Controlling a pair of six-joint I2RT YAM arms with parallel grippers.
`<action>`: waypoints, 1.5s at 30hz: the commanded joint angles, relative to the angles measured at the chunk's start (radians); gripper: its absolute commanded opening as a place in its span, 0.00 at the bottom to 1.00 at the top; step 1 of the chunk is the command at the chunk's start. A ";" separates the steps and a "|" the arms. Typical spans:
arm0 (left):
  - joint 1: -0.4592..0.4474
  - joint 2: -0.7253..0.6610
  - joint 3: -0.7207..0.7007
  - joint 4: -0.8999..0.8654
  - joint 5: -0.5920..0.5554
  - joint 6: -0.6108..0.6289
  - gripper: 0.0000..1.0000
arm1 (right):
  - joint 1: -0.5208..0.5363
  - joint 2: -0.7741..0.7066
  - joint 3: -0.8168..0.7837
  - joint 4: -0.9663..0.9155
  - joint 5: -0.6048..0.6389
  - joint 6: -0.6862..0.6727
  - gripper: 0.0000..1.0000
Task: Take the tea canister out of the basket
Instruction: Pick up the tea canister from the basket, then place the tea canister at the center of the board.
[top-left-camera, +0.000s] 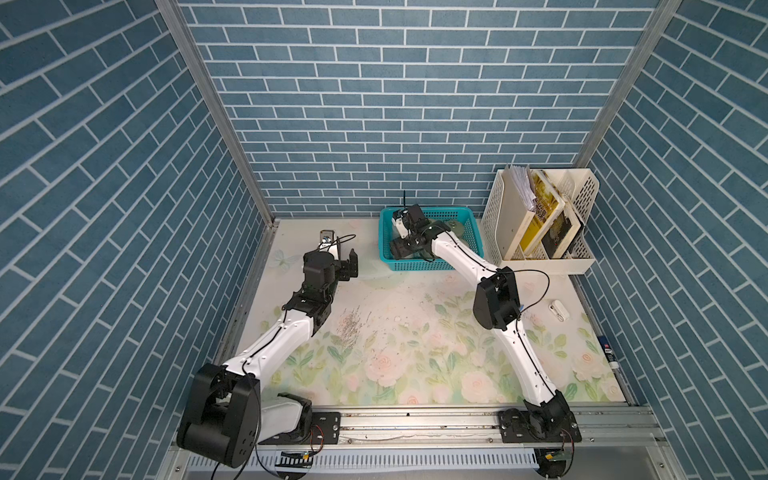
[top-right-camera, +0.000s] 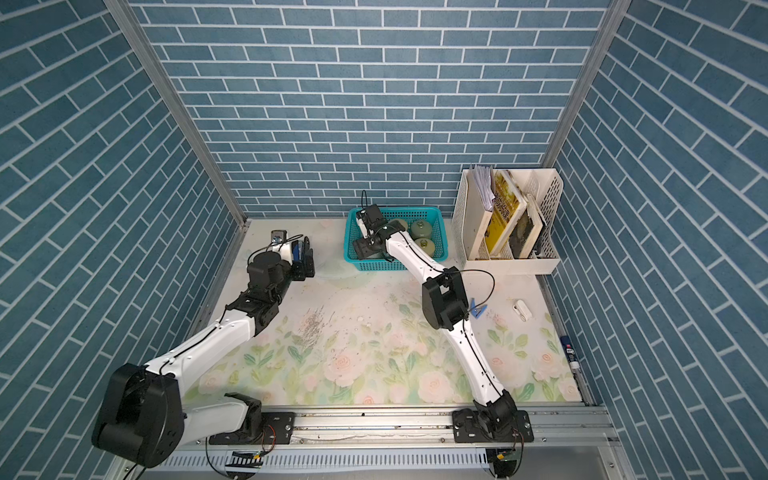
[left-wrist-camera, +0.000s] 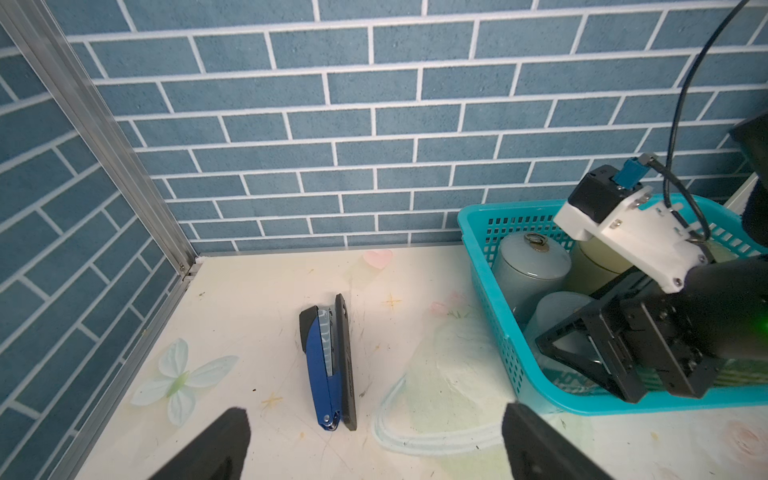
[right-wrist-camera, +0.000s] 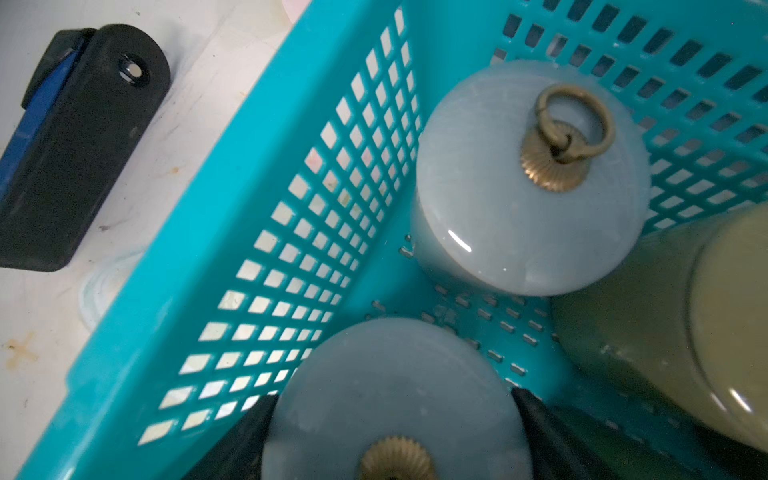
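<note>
The right arm is reaching forward from the tabletop's near edge, bending at the elbow and dipping its wrist into the teal basket (top-left-camera: 469, 232) by the far edge. The right gripper (right-wrist-camera: 392, 409) is standing with its jaws on either side of a grey tea canister (right-wrist-camera: 395, 395), close against its lid. The left gripper (left-wrist-camera: 374, 440) is hovering near the far left corner over a blue stapler (left-wrist-camera: 322, 365), jaws apart.

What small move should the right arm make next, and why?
Probably finish closing, then lift straight up. The right pincer straddles the near grey canister, a finger on each side, contact unclear. It stands inside the basket, close to a second grey canister and a green one.
</note>
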 joint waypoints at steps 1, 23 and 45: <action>-0.012 -0.020 0.004 -0.008 -0.006 -0.010 1.00 | -0.003 -0.030 -0.019 -0.028 -0.002 0.002 0.38; -0.018 -0.097 -0.012 0.002 0.002 -0.068 1.00 | 0.082 -0.526 -0.421 0.380 0.018 -0.135 0.00; 0.018 -0.114 0.102 -0.185 -0.011 -0.086 1.00 | 0.303 -0.583 -0.827 0.482 -0.005 -0.065 0.00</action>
